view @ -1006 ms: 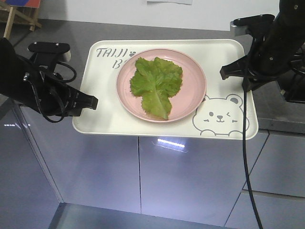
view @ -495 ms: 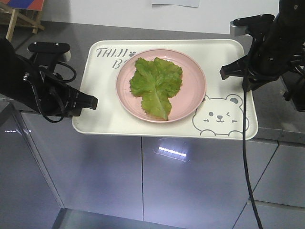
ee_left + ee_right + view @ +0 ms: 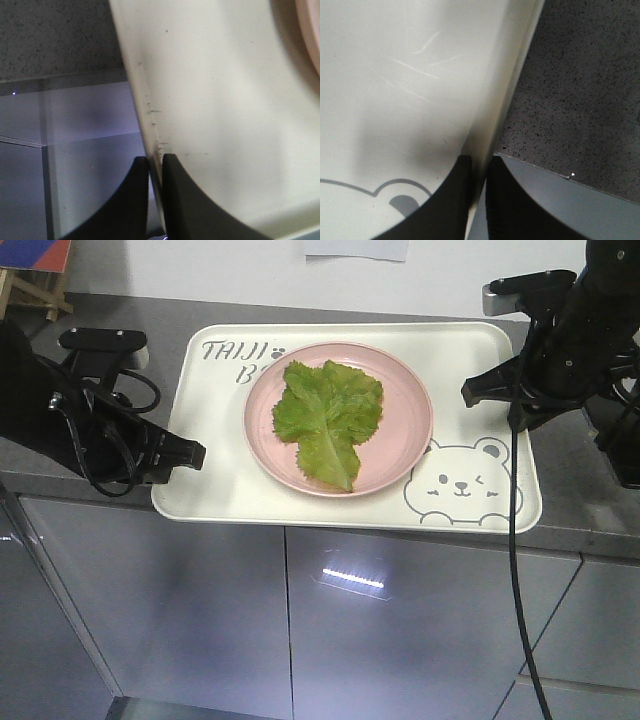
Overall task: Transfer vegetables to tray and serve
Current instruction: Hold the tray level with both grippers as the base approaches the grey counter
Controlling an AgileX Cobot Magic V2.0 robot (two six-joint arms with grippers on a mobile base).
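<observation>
The green lettuce leaf (image 3: 328, 416), the vegetables, lies on a round pink plate (image 3: 405, 435) that stands on the cream tray (image 3: 215, 475). The tray carries a grey bear drawing and hangs partly over the counter's front edge. My left gripper (image 3: 198, 454) is shut on the tray's left rim (image 3: 150, 125); in the left wrist view my left gripper (image 3: 156, 162) has one finger on each side of that rim. My right gripper (image 3: 470, 392) is shut on the tray at its right side, and the right wrist view shows my right gripper (image 3: 479, 164) pinching the tray rim (image 3: 507, 90).
A dark grey speckled counter (image 3: 580, 490) lies under and behind the tray. Glossy grey cabinet fronts (image 3: 400, 630) fall below its edge. A wooden easel (image 3: 35, 280) stands at the far left by the white wall. A black cable (image 3: 515, 570) hangs from the right arm.
The tray and both grippers keep their place in the picture. The counter edge and cabinet fronts have slid down and toward me, so more counter shows under the tray.
</observation>
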